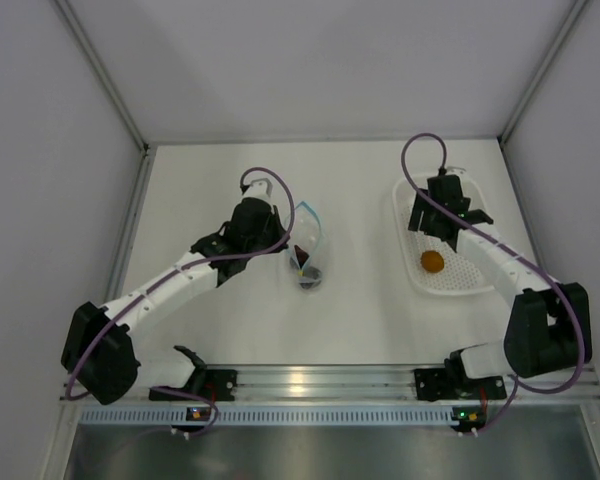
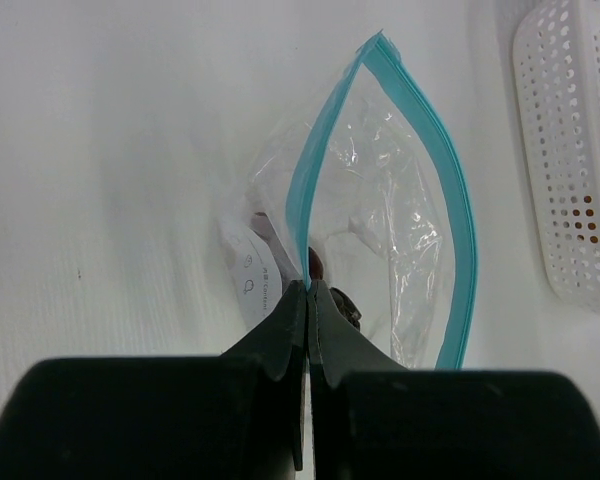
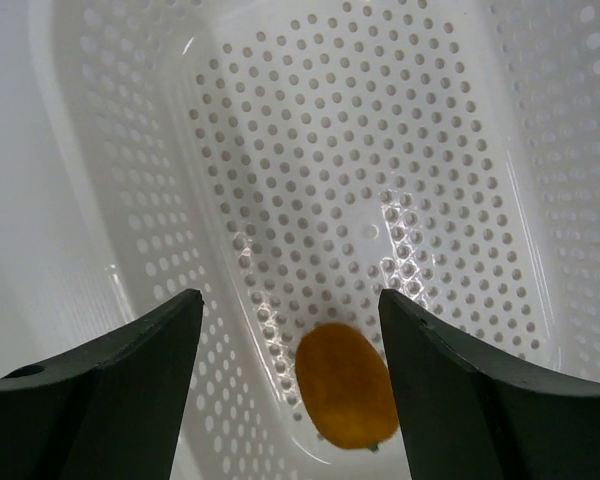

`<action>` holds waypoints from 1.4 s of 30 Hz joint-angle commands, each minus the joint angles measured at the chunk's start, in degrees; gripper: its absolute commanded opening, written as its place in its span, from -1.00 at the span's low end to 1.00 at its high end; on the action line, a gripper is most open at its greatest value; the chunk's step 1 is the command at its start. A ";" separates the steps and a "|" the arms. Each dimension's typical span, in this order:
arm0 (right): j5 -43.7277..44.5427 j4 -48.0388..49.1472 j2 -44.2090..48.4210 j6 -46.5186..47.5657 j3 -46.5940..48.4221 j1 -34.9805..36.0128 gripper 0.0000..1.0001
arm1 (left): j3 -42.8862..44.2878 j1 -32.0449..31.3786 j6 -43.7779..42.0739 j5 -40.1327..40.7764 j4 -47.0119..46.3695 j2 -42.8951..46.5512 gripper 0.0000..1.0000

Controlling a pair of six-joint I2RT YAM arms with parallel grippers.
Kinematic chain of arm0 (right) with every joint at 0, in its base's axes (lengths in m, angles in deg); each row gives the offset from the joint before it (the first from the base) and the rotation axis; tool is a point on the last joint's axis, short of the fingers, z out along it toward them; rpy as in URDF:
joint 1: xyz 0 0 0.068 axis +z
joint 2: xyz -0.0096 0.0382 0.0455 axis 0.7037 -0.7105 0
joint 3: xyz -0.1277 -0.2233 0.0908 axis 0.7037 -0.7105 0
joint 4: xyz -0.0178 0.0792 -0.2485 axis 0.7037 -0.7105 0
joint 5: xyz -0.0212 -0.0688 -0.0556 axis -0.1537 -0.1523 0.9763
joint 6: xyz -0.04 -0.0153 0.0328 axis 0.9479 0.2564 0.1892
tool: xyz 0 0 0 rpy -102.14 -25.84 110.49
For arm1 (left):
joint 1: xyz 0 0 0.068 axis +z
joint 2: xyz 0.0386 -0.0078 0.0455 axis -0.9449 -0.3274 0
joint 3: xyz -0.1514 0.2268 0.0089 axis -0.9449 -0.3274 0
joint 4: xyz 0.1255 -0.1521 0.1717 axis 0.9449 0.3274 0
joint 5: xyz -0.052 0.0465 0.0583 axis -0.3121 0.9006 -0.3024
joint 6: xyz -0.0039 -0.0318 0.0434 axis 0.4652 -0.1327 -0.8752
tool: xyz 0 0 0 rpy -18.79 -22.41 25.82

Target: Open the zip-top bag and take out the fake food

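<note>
The clear zip-top bag (image 1: 308, 245) lies mid-table with its mouth spread open; its light blue zip strip (image 2: 450, 190) forms a loop. My left gripper (image 2: 309, 284) is shut on the near edge of the zip strip. A dark maroon-brown piece (image 2: 316, 264) and a dark purple-black piece (image 2: 346, 306) sit inside the bag just past my fingertips; they also show in the top view (image 1: 308, 272). The orange piece (image 3: 346, 384) lies in the white perforated basket (image 1: 470, 280). My right gripper (image 3: 290, 305) is open and empty above it.
The basket (image 2: 570, 150) stands right of the bag, near the right wall. Grey walls close the table at left, right and back. The arm bases and a metal rail run along the near edge.
</note>
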 commanded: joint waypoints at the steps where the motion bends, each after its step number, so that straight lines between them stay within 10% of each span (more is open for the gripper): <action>1: -5.20 2.52 4.80 -0.70 -0.66 -0.76 0.43 | 1.43 0.26 1.18 -0.19 -0.84 1.99 -1.00; 21: -12.08 3.93 -1.23 -7.83 17.52 35.44 -0.24 | 0.38 0.17 5.75 -4.58 -5.23 2.70 -1.00; 42: -2.50 6.04 -22.25 -15.56 24.30 43.54 -0.41 | -5.59 0.00 10.85 -1.68 -8.49 5.60 -1.00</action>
